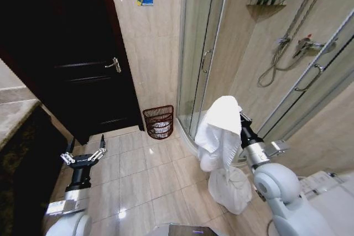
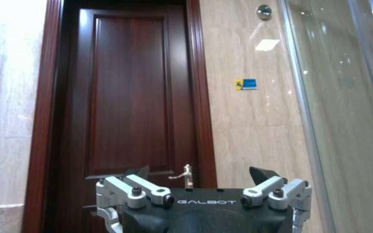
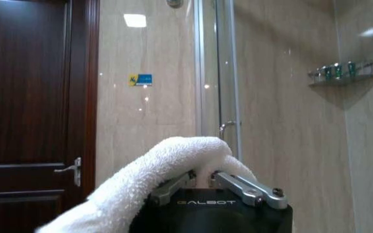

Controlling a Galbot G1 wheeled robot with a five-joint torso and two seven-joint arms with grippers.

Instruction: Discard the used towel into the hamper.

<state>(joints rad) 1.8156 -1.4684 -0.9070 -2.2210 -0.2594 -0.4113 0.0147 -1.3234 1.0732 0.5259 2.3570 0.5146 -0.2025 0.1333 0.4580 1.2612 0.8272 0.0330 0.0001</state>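
- The left hand [image 1: 83, 153] is held low over the floor [image 1: 138, 175] on the robot's left, in front of the dark wooden door [image 1: 83, 53]. Its fingers stand apart with nothing between them, and the left wrist view shows the same open spread.
- The hamper [image 1: 159, 121] sits on the floor against the tiled wall, between the door and the glass shower cabin [image 1: 204, 53]. It is well apart from both hands, and something pale lies inside it.
- The towel [image 1: 221, 136] hangs from the right hand [image 3: 203, 182], raised on the robot's right near the shower cabin. In the right wrist view the fingers are clamped on a fold near its upper end, with cloth draped over the top of them.
- The towel looks soft, thick and limp, light for its bulk. It will sag and swing instead of holding a shape, and its long lower part hangs free above the floor.
- A pinch on a bunched fold, as now, seems the sound hold. Since the hamper mouth is small, the trailing end may catch on the rim or spill outside.
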